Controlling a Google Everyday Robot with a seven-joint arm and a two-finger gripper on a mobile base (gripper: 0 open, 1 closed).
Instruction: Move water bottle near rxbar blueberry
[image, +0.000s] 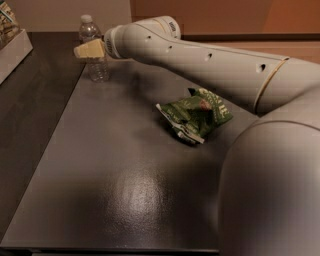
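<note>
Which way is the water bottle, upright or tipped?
Upright: the water bottle stands on its base, white cap on top; the gripper is level with its middle.

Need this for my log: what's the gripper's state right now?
Gripper: at the water bottle, far left of the view; open or closed cannot be told.

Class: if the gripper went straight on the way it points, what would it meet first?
Probably the water bottle, which the gripper overlaps at the far left of the table; depth is unclear.
</note>
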